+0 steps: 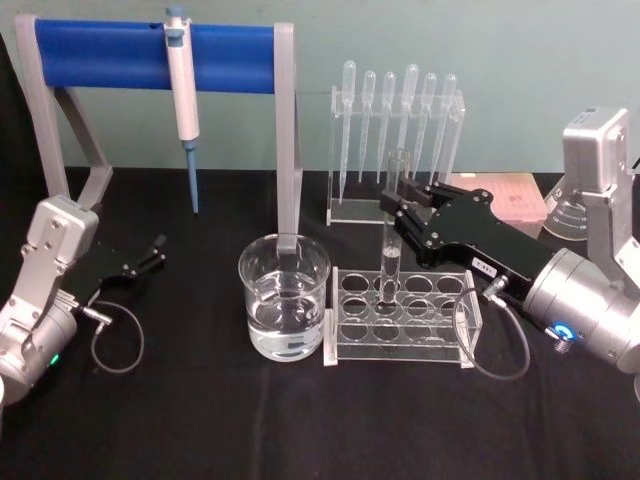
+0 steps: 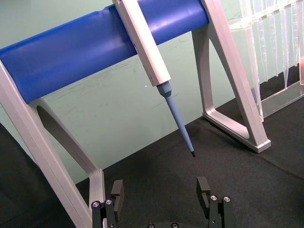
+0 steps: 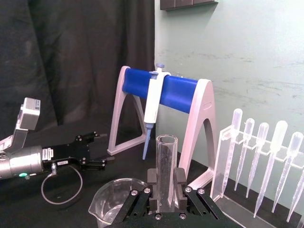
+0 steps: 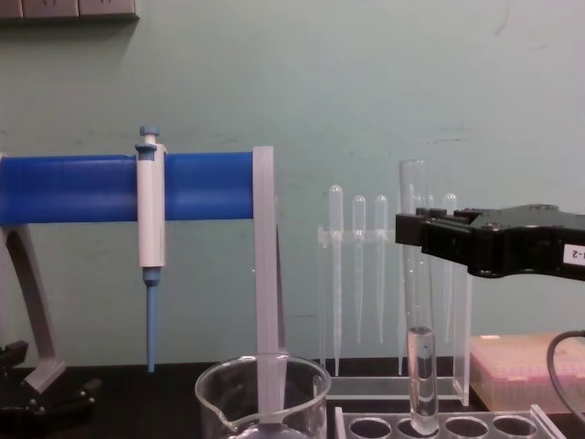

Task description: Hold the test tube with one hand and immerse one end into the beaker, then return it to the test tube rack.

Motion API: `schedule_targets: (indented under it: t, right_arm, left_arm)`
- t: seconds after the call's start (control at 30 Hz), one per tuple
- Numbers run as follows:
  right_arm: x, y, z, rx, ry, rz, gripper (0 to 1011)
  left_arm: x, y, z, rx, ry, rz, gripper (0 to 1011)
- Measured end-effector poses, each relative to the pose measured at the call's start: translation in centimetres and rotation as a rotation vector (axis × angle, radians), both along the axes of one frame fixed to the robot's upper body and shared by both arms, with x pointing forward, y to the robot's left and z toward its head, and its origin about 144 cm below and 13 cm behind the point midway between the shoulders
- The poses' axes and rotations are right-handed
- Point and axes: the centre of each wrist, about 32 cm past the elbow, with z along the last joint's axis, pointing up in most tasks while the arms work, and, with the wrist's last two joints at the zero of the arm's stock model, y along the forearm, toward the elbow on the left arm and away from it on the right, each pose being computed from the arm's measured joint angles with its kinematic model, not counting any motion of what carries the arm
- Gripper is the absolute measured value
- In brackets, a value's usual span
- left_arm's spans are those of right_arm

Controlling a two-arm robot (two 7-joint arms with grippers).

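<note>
R gripper (image 1: 398, 205): fingers clamped on upright test tube (image 1: 389, 262).
Tube bottom: in rack (image 1: 400, 347) hole, depth unclear.
L gripper (image 2: 161, 187): idle at left, fingers apart.

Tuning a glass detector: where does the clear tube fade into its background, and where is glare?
Head view: the clear glass test tube blends into the clear plastic pipettes behind; bright highlights ring the wide glass beaker. Chest view: the tube looks faint against the pale wall. Right wrist view: its rim stands out above the black right pincer.
</note>
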Motion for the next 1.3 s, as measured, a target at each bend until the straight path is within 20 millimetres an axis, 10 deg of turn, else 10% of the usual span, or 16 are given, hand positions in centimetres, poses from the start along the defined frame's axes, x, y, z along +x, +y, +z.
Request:
schedule_targets:
  t: [1.3]
  right_arm:
    - [-0.11, 0.06, -0.09, 0.000, 0.006, -0.004, 222]
  left_arm:
    - [0.00, 0.00, 0.00, 0.000, 0.000, 0.000, 1000]
